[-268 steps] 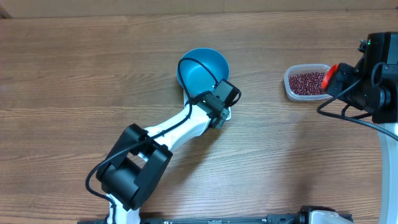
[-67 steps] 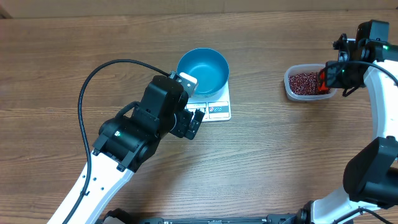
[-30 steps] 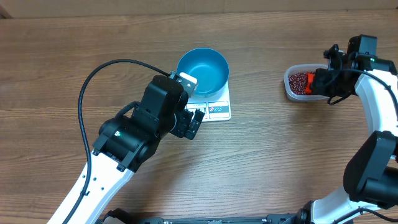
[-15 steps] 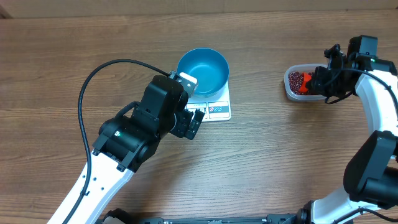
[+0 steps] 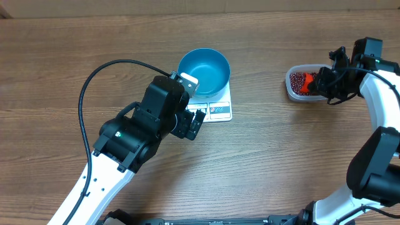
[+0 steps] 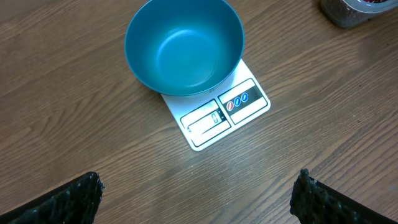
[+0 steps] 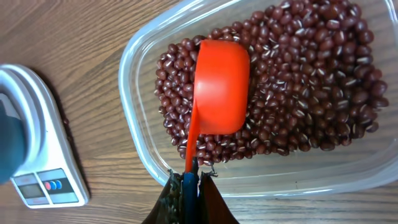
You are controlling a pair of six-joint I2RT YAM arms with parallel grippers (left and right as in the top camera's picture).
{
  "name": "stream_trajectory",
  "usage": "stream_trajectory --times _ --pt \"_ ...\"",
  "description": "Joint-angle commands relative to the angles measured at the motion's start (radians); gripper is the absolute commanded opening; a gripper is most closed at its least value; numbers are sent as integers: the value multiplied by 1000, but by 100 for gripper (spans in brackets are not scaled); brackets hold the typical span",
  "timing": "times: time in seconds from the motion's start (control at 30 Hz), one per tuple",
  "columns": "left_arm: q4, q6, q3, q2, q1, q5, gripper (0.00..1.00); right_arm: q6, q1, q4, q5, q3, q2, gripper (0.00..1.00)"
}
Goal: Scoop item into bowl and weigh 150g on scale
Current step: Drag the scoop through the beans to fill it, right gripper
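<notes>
The light-blue bowl [image 5: 204, 70] [image 6: 184, 46] stands on the white scale [image 5: 219, 109] [image 6: 230, 112] and has nothing in it. The dark red-brown beans [image 7: 298, 81] [image 5: 297, 80] fill a clear tub [image 7: 143, 155] at the right. My right gripper [image 7: 189, 180] [image 5: 325, 81] is shut on the thin handle of an orange scoop [image 7: 221, 87]. The scoop's rounded cup rests among the beans near the tub's left side. My left gripper [image 6: 199, 193] [image 5: 195, 122] hangs open in front of the scale, holding nothing.
The clear tub [image 5: 294, 87] sits to the right of the scale with bare wooden tabletop between them. The left arm's black cable [image 5: 94, 81] loops over the table's left half. In the right wrist view the scale [image 7: 37, 155] shows at the left edge.
The right gripper with the scoop has moved down to the tub. The left gripper has moved up and opened; the bowl and scale have not moved.
</notes>
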Motion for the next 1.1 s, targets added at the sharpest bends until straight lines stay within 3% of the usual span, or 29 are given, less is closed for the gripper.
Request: stream_trajectory --times 0.0,0.5,1.07 --pt "2 19 16 3 6 12 100 75 -24 6 6 -6 44 4" --pt "2 19 16 3 6 12 100 133 -86 2 -149 -6 130 4" --pt "2 19 16 3 6 12 100 130 -91 19 -154 -6 136 4"
